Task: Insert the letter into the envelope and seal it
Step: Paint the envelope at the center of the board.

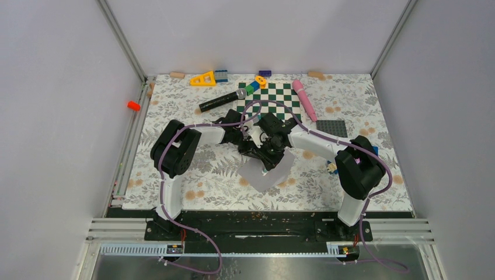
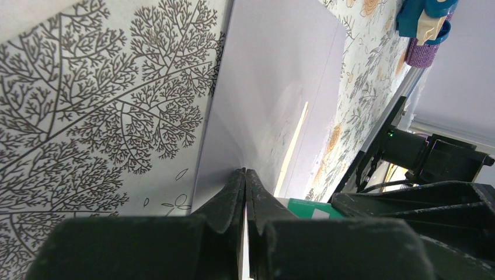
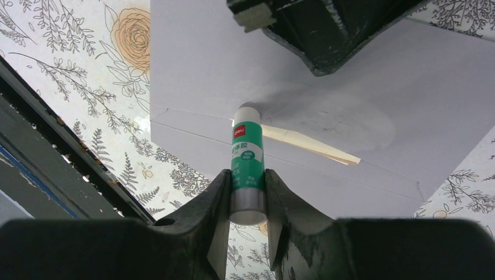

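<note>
Leftward, left gripper [image 2: 245, 175] clenched, tips against the smooth pale grey envelope [image 2: 274, 76], flat on floral cloth [image 2: 105, 116]; pinching or pressing, cannot tell. Cream letter [image 3: 303, 142] sliver inside: insertion apparently done. Rightward, right gripper [image 3: 247, 176] grasping cylindrical green-and-white glue stick [image 3: 245, 146], tip on paper; folding, sealing left.

In view are one envelope [image 1: 265, 178], one glue stick [image 3: 247, 163], one chessboard [image 1: 279, 100], one microphone [image 1: 222, 101], one pink marker [image 1: 304, 99], one grey studded plate [image 1: 347, 128] and three wooden blocks [image 1: 177, 74] [image 1: 316, 74].
</note>
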